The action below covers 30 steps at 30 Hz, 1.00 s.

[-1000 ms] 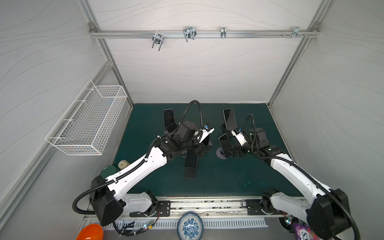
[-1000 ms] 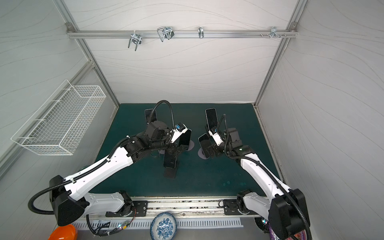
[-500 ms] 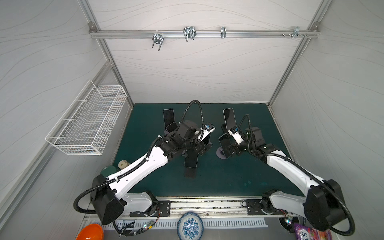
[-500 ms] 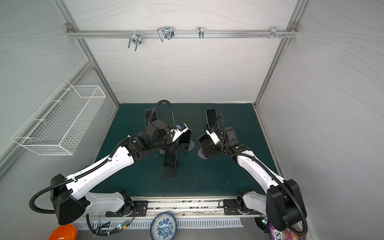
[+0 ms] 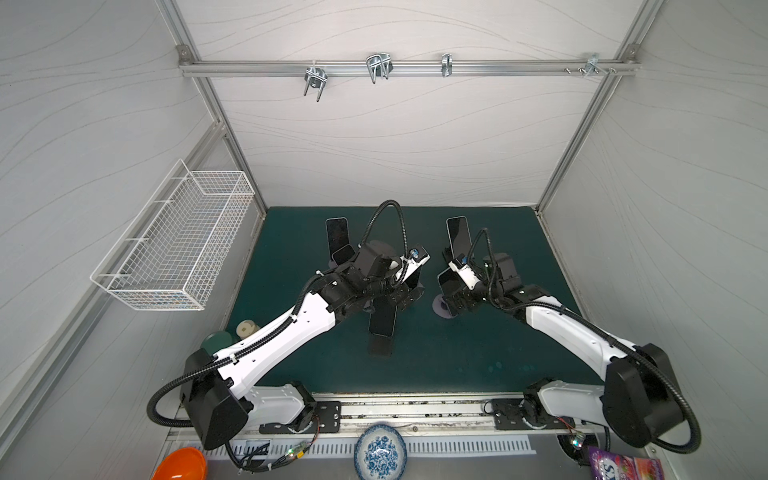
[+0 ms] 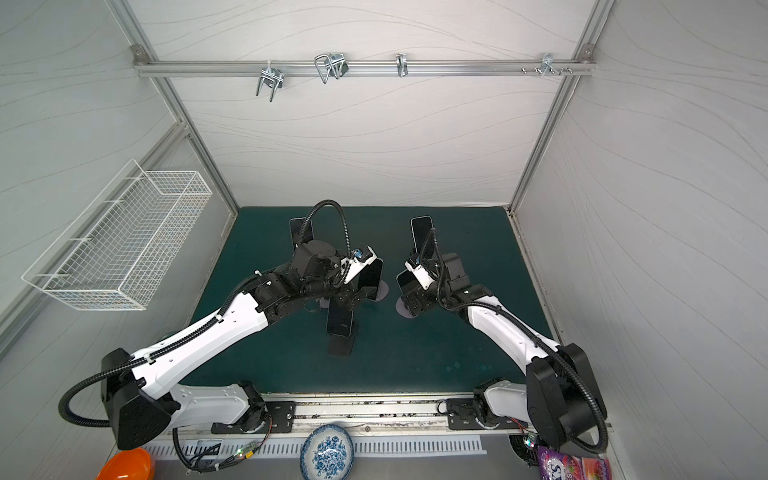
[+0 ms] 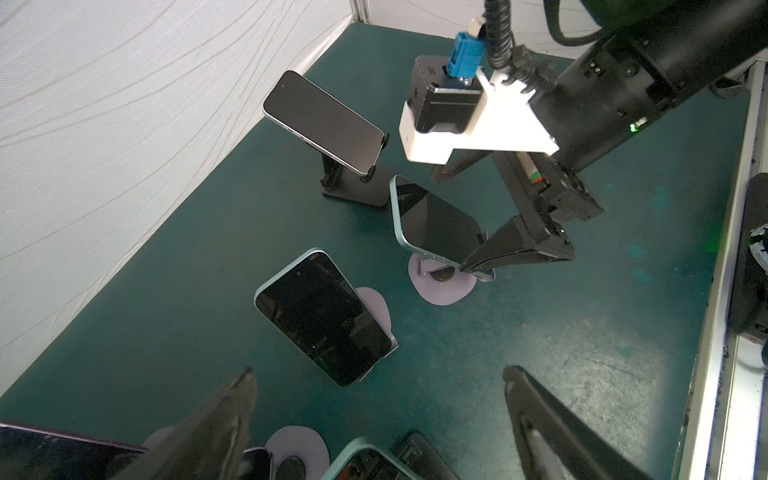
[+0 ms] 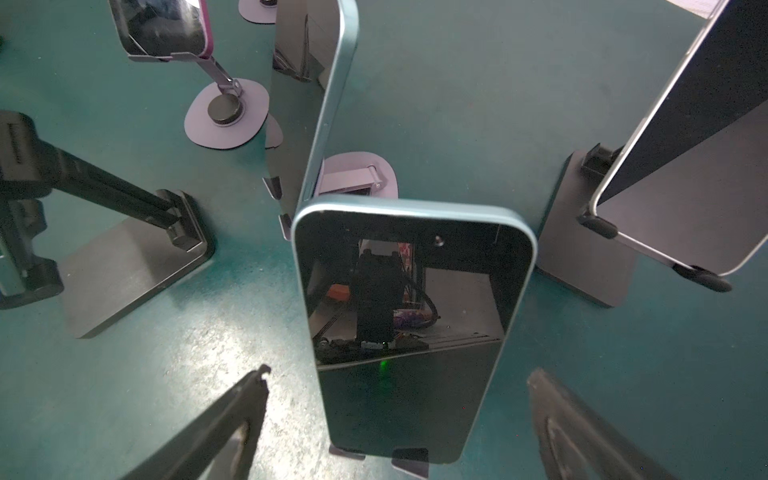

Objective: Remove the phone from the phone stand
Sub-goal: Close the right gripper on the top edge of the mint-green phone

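A light-blue phone (image 8: 411, 316) leans on a lilac phone stand (image 8: 409, 460), whose round base (image 5: 439, 305) shows in both top views. My right gripper (image 8: 399, 374) is open, one finger on either side of the phone's lower half, with a gap on both sides. The left wrist view shows that phone (image 7: 436, 224) between those fingers (image 7: 515, 257). My left gripper (image 7: 379, 374) is open and holds nothing. It hangs over the mat at the middle (image 5: 409, 297), above another phone (image 5: 382, 318) on a black stand (image 5: 380, 345).
Several more phones stand close by: a blue one (image 7: 320, 320), a silver one on a black stand (image 7: 324, 120), a purple one (image 8: 166, 29), and one at the back left (image 5: 336, 237). A wire basket (image 5: 174, 245) hangs on the left wall. Cups (image 5: 245, 328) sit at the mat's left edge.
My right gripper has moved a little to the left, closer around the light-blue phone. The left arm has hardly moved.
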Each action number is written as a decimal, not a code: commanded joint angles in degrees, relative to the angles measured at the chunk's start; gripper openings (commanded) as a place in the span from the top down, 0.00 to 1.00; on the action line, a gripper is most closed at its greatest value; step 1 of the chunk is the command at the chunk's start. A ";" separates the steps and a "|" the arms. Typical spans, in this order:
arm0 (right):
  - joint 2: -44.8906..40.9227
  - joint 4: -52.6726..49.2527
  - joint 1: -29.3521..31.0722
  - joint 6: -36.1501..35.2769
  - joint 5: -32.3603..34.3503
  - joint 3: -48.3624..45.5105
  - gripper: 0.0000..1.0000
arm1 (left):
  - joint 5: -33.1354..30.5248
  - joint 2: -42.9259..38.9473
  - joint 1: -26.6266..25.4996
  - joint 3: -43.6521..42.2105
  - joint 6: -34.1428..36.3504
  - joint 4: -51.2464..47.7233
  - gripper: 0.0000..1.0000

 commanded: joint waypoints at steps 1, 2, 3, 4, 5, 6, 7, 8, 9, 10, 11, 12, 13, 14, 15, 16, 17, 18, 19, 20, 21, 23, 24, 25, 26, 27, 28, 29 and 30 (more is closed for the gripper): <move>1.45 1.64 0.57 -1.66 0.56 1.98 0.01 | -0.77 0.35 -0.20 0.88 0.16 1.81 0.06; 1.69 1.86 0.57 -1.40 0.90 2.00 0.01 | -0.82 0.35 -0.23 0.82 0.05 1.80 0.06; 1.96 2.27 0.57 -1.10 1.25 1.93 0.01 | -0.88 0.26 -0.24 0.79 0.15 1.81 0.06; 2.14 2.57 0.58 -0.87 1.55 1.93 0.01 | -0.88 0.27 -0.27 0.82 0.21 1.81 0.06; 2.34 2.95 0.57 -0.56 1.81 1.91 0.01 | -0.89 0.27 -0.22 0.81 0.24 1.79 0.06; 2.65 3.35 0.58 -0.36 1.87 1.91 0.01 | -0.88 0.30 -0.20 0.92 0.33 1.77 0.06; 2.96 3.74 0.58 -0.20 1.92 1.91 0.01 | -0.87 0.36 -0.24 0.90 0.33 1.75 0.06; 3.41 4.02 0.65 -0.09 1.91 2.11 0.01 | -0.87 0.44 -0.20 0.98 0.33 1.79 0.06; 3.86 4.15 0.68 -0.07 1.87 2.28 0.01 | -0.83 0.52 -0.22 0.90 0.33 1.75 0.06; 4.34 4.07 0.73 -0.06 1.91 2.58 0.01 | -0.78 0.53 -0.20 0.99 0.33 1.73 0.06; 4.79 3.75 0.83 0.03 2.04 3.07 0.01 | -0.79 0.64 -0.20 1.08 0.33 1.64 0.06; 5.28 3.65 1.04 0.22 2.16 3.46 0.01 | -0.84 0.70 -0.21 1.17 0.33 1.66 0.06; 5.55 3.69 1.22 0.41 2.21 3.66 0.01 | -0.78 0.81 -0.20 1.25 0.29 1.60 0.06; 5.78 3.94 1.39 0.73 2.14 3.77 0.01 | -0.78 0.82 -0.20 1.33 0.41 1.46 0.06; 5.94 4.07 1.59 0.84 2.05 3.76 0.01 | -0.86 0.88 -0.27 1.35 0.42 1.48 0.06; 6.10 4.32 1.83 0.94 2.09 3.76 0.01 | -0.95 0.90 -0.21 1.35 0.50 1.54 0.06; 6.30 4.42 2.01 0.95 2.03 3.71 0.01 | -1.00 0.89 -0.25 1.39 0.50 1.57 0.06; 6.50 4.50 2.21 0.94 2.03 3.75 0.01 | -1.04 1.04 -0.21 1.41 0.51 1.59 0.06; 6.78 4.67 2.30 0.94 2.08 3.76 0.01 | -1.04 1.09 -0.21 1.43 0.51 1.59 0.06; 6.89 4.82 2.37 0.82 2.17 3.80 0.01 | -1.04 1.10 -0.25 1.48 0.48 1.61 0.06; 6.97 5.09 2.41 0.87 2.18 3.67 0.01 | -1.17 1.18 -0.25 1.44 0.59 1.55 0.06; 7.29 5.22 2.41 0.83 2.44 3.74 0.01 | -1.32 1.14 -0.26 1.53 0.68 1.54 0.06; 7.49 5.16 2.39 0.83 2.53 3.83 0.01 | -1.39 1.18 -0.20 1.52 0.65 1.49 0.06; 7.61 5.05 2.39 0.73 2.58 3.92 0.01 | -1.48 1.15 -0.20 1.50 0.56 1.44 0.06; 7.83 4.89 2.41 0.66 2.67 3.96 0.01 | -1.48 1.17 -0.22 1.54 0.59 1.41 0.06; 7.91 4.75 2.41 0.67 2.65 4.02 0.01 | -1.58 1.21 -0.27 1.52 0.44 1.36 0.06; 7.87 4.65 2.41 0.58 2.63 3.98 0.01 | -1.59 1.22 -0.21 1.52 0.46 1.37 0.06; 7.87 4.54 2.41 0.53 2.54 3.85 0.02 | -1.65 1.30 -0.22 1.60 0.55 1.45 0.06; 7.74 4.44 2.41 0.49 2.55 3.71 0.03 | -1.67 1.39 -0.20 1.70 0.58 1.45 0.06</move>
